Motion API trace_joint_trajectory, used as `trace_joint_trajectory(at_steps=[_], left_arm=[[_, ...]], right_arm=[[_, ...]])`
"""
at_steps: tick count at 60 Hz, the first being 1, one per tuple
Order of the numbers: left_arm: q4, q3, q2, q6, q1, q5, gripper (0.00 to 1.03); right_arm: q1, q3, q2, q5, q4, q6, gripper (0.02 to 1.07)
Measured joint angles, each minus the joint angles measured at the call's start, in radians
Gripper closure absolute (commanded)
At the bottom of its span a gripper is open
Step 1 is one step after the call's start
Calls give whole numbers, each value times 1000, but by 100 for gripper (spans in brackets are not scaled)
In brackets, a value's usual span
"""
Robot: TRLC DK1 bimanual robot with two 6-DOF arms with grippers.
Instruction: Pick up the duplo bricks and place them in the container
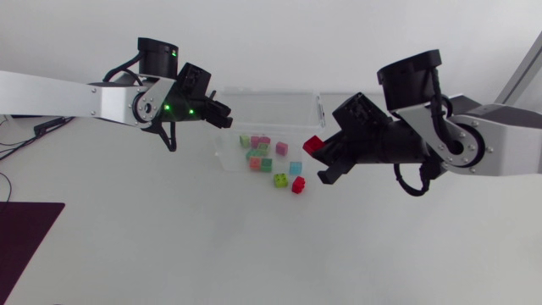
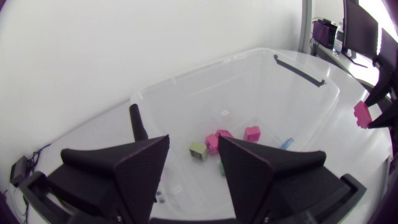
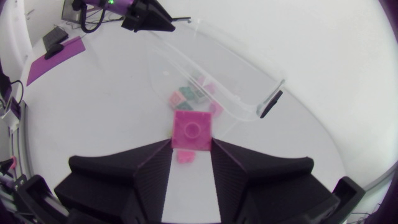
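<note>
A clear plastic container (image 1: 271, 97) stands at the table's far middle, with several pink and green duplo bricks (image 1: 258, 151) on its floor. Just in front of it lie a green brick (image 1: 279, 180), a cyan brick (image 1: 295, 168) and a red brick (image 1: 298, 185). My left gripper (image 1: 222, 114) hangs open over the container's left end; in the left wrist view my left gripper (image 2: 193, 146) holds nothing, and the bricks (image 2: 217, 140) lie below it. My right gripper (image 1: 320, 157) is shut on a red brick (image 3: 191, 129) by the container's right end.
The container's black clip handle (image 3: 268, 104) lies ahead of my right gripper. A dark purple mat (image 1: 25, 246) lies at the table's front left corner. The table in front of the bricks is bare white.
</note>
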Motion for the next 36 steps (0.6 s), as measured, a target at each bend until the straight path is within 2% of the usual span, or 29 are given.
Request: trace_joint_trajectory(at_steps=[9,15,20,36], left_arm=[[2,-10,-8,0,-2,0,16],[4,-45,-42,0,-5,0,7],[8,-100,-96,6,-7,0,4],[67,-330,-311,35,19,0,4]], right_arm=[[0,43,0,1,-3,0,94],[0,86,3,1,-19,0,94],[0,135,22,1,-18,3,94],[0,270,169,1,-5,7,94]])
